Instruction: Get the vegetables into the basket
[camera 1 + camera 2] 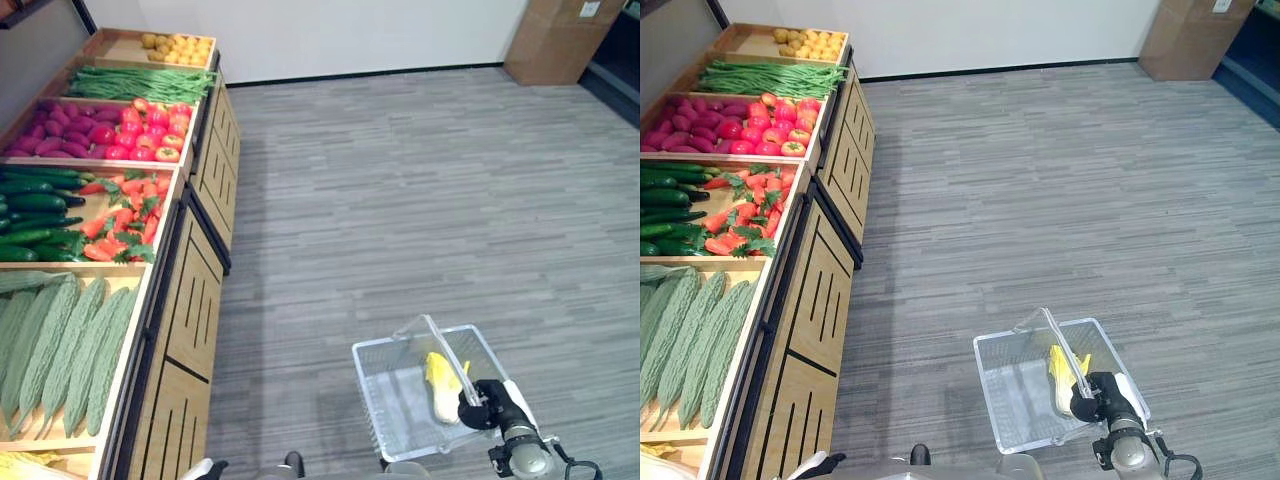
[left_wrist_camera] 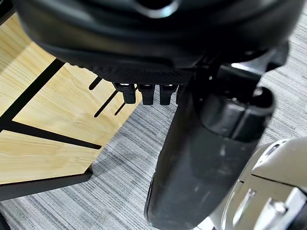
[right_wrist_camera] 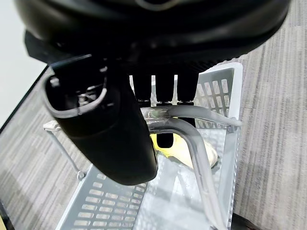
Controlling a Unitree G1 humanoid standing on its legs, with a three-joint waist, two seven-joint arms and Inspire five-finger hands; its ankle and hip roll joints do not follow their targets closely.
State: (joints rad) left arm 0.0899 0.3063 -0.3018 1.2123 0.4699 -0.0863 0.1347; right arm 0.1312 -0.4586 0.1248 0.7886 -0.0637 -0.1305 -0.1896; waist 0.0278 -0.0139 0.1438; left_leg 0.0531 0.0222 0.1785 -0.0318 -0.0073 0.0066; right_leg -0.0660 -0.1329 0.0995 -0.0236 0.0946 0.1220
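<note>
The right hand (image 3: 115,139) has its fingers curled round the clear plastic handle (image 3: 192,139) of the see-through plastic basket with perforated walls (image 1: 385,400), so it's carrying the thing above the grey striped carpet floor (image 1: 420,190). The right wrist view shows that grip up close, with the handle passing under the row of fingers. From the head views you mostly get a dark lump over the basket's right side.

Inside the basket lies one vegetable, a pale yellow, leafy, cabbage-like thing (image 1: 440,385). Hard to say exactly what it is, and the hand covers its near end. In the right wrist view it's just a yellow sliver (image 3: 184,151) behind the handle.

The left hand (image 2: 148,93) is seen in its own wrist view: short dark fingers hanging relaxed with nothing in them, in front of a light wood panel with black slots (image 2: 53,115).

Along the robot's left runs the long wooden produce stand (image 1: 190,300), its slatted front in pale wood with black trim. Its bins hold bumpy green bitter gourds (image 1: 60,350), smooth dark green cucumbers (image 1: 30,210), orange carrots with leafy tops (image 1: 125,215), purple sweet potatoes (image 1: 65,125), shiny red tomatoes (image 1: 150,130), thin green beans (image 1: 140,85) and small yellow-brown potatoes (image 1: 180,47). The nearest bin is cut off by the frame edge. A brown cardboard box (image 1: 560,40) stands by the far wall.
</note>
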